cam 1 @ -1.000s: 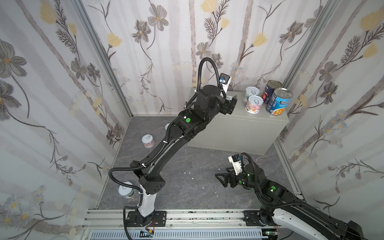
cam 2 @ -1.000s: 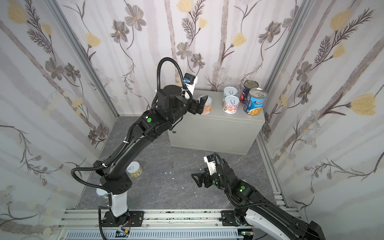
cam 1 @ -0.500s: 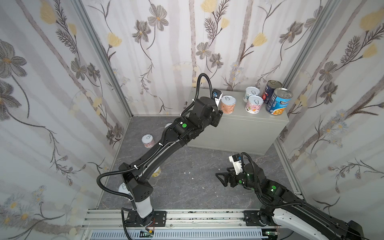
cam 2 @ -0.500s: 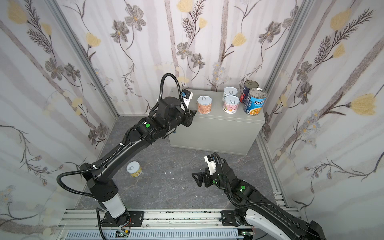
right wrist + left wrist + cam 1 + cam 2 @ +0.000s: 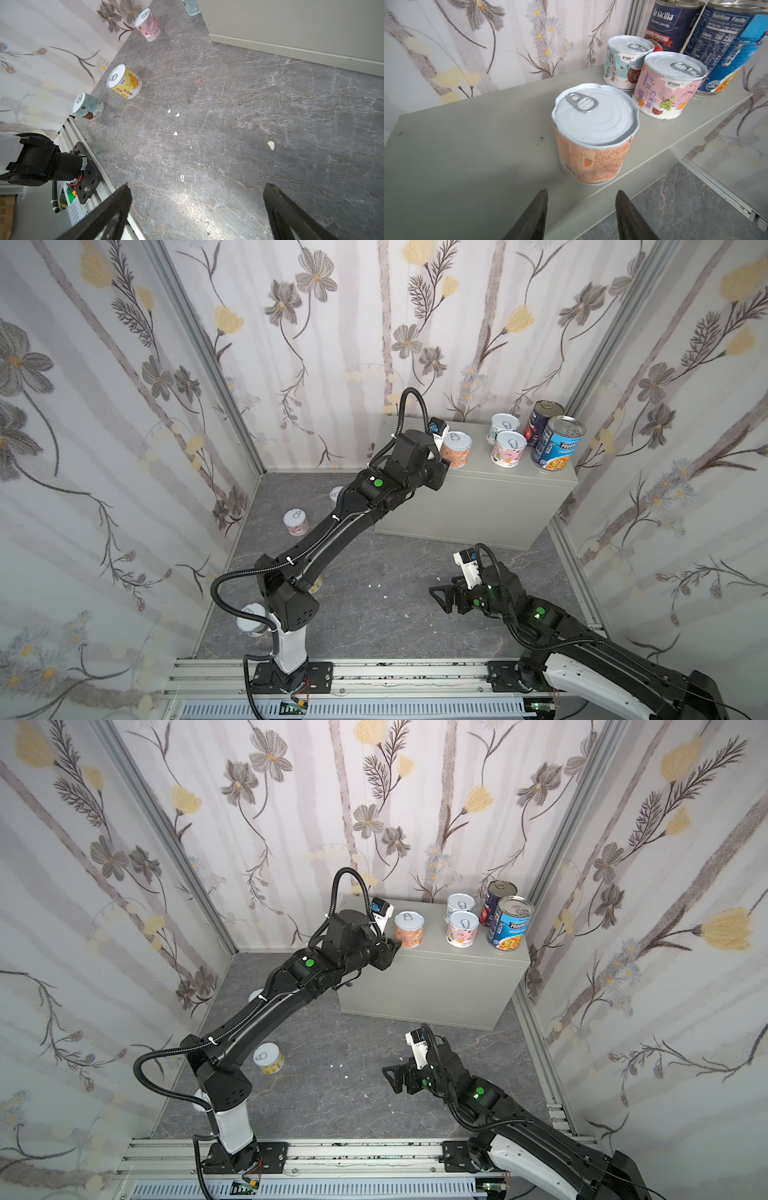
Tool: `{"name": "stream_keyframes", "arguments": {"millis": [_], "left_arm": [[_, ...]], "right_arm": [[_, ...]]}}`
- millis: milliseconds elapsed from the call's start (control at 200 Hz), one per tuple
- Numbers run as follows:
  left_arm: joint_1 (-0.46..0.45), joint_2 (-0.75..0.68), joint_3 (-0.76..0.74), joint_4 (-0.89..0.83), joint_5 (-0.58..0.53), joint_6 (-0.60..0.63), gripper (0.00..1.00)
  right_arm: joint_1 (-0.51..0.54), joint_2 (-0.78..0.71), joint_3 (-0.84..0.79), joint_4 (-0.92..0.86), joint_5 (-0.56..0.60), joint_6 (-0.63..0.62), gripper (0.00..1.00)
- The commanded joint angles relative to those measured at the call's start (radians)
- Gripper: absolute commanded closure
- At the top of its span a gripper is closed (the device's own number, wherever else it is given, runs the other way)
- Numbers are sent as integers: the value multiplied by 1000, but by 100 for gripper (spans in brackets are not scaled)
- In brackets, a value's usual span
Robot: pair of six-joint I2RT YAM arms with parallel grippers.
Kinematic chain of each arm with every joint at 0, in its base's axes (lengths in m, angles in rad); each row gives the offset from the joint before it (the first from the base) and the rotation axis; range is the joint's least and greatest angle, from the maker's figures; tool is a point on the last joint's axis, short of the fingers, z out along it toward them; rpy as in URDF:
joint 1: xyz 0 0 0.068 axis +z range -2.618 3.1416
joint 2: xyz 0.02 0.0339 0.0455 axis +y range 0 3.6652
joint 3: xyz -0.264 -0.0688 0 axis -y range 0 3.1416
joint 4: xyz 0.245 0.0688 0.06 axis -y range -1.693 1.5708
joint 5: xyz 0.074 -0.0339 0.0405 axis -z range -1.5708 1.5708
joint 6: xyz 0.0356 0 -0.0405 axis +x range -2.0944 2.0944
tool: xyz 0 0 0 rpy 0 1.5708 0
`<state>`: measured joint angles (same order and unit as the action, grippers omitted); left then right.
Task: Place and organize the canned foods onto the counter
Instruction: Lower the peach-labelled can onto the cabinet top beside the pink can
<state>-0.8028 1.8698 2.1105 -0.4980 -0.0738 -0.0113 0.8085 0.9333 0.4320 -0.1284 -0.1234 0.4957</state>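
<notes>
Four short cans stand on the dark floor, on the left side of both top views. Nearest, low in the frame by the left arm's base, is a teal can (image 5: 88, 107). Next comes a yellow can (image 5: 269, 1057) with a smiling fruit on it. After that are a pink can (image 5: 296, 521) and a half-hidden can (image 5: 336, 492) behind the arm.

Farther back, right of the middle, the grey surface (image 5: 467, 135) carries five upright cans. An orange can (image 5: 593, 133) stands near the front edge. Past it are a pink-and-white can (image 5: 668, 87) and a pale blue can (image 5: 625, 64). Two tall cans stand in the corner: a blue soup can (image 5: 729, 41) and a navy-and-red can (image 5: 675, 25).

The right end effector (image 5: 197, 185) hangs wide open over the floor and holds nothing. The left end effector (image 5: 581, 190) is just in front of the orange can and does not touch it. Its fingers are partly apart, with nothing between them.
</notes>
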Motion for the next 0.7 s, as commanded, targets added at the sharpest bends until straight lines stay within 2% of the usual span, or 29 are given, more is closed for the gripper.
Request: {"name": "stream_keyframes", "arguments": {"millis": [0,694], "left_arm": [[14,26,38,41,42,-21,47],[21,194,211,41,78,-24,50]], "right_arm": [[1,12,10,49,7,-16,0],[1,96,18,75,4,-59,0]]}}
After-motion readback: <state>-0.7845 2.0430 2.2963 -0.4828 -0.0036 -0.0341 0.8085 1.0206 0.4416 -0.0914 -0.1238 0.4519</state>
